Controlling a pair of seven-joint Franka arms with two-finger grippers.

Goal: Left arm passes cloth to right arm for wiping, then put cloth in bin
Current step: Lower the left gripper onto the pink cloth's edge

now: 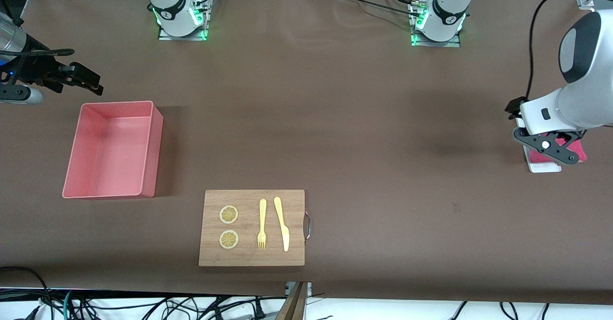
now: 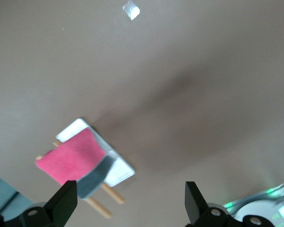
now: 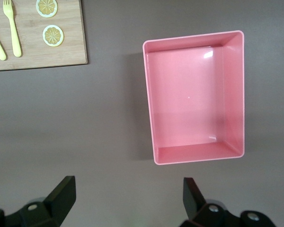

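Note:
The magenta-red cloth (image 1: 578, 151) lies on a small white tray (image 1: 543, 167) at the left arm's end of the table. In the left wrist view the cloth (image 2: 70, 158) has a grey corner folded over and partly covers the tray (image 2: 119, 171). My left gripper (image 1: 550, 148) hangs over the tray; it is open and empty (image 2: 128, 204), with the cloth beside one fingertip. My right gripper (image 1: 92, 81) is open and empty (image 3: 128, 198) in the air above the table beside the salmon-pink bin (image 1: 111, 148). The bin (image 3: 196, 97) is empty.
A wooden board (image 1: 252, 227) with two lemon slices (image 1: 229, 226), a yellow fork (image 1: 262, 224) and a yellow knife (image 1: 282, 223) lies near the front edge. Two thin wooden sticks (image 2: 105, 199) poke out from under the cloth.

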